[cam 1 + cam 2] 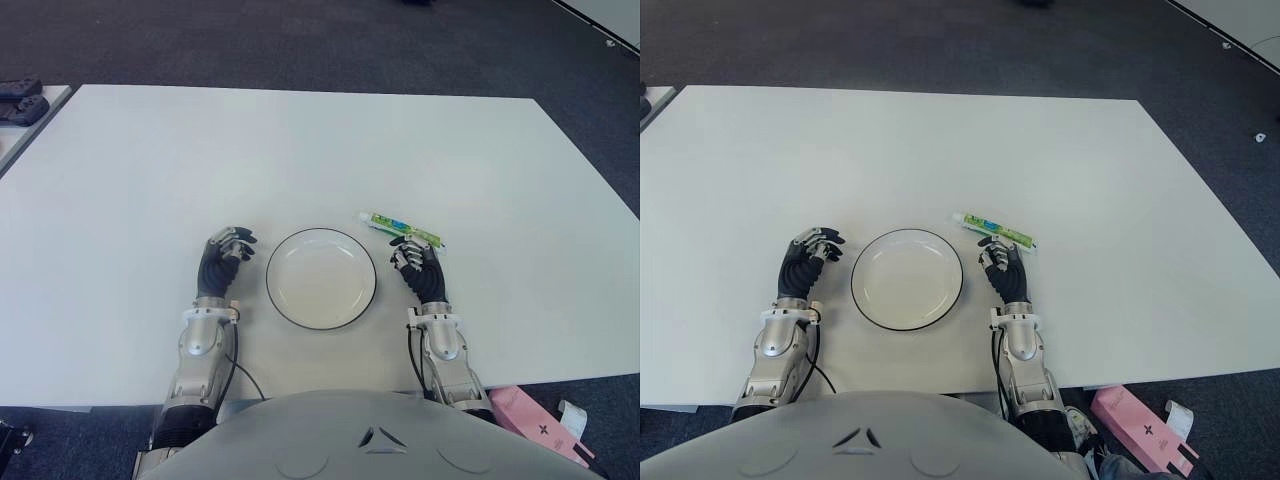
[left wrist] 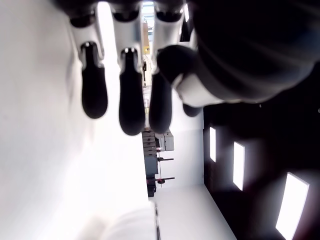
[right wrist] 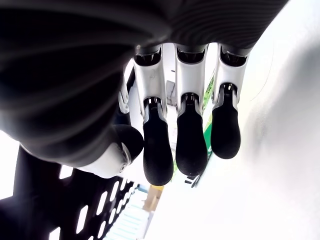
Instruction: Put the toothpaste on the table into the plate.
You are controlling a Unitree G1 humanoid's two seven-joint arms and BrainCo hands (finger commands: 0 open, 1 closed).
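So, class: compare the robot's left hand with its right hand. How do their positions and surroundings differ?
The left hand shows left of the round white black-rimmed plate, with only bare white table ahead of it. The right hand shows right of the plate, its fingertips just short of the green-and-white toothpaste tube. Shared: both hold nothing, fingers loosely curled.

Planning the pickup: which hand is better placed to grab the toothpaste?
The right hand. Its curled fingers sit just short of the green and white toothpaste tube. The left hand is left of the round white black-rimmed plate.
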